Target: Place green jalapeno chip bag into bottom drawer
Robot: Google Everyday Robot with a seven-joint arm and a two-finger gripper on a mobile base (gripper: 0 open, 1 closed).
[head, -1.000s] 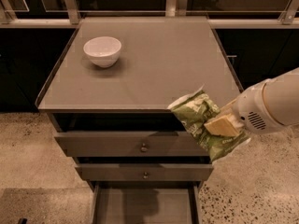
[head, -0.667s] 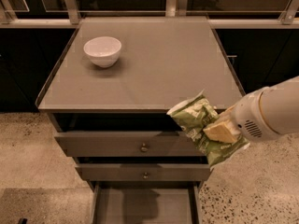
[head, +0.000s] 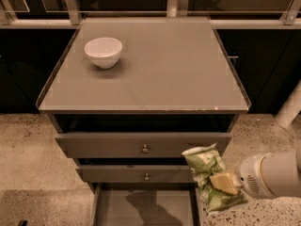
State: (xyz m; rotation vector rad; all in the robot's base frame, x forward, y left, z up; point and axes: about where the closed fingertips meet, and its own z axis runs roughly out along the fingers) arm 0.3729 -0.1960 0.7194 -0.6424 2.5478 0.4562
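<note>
The hand has been lowered, and the chip bag gripped in it has been brought down with it. The bag, seen before at the front right corner of the table, is now found at the right end of the middle drawer, beside the right edge of the open bottom drawer.

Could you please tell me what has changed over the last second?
The gripper, fingers clamped on the chip bag, has carried it downward, from beside the top drawer to beside the middle drawer, by the open bottom drawer's right edge. The bowl and drawers stayed put.
</note>
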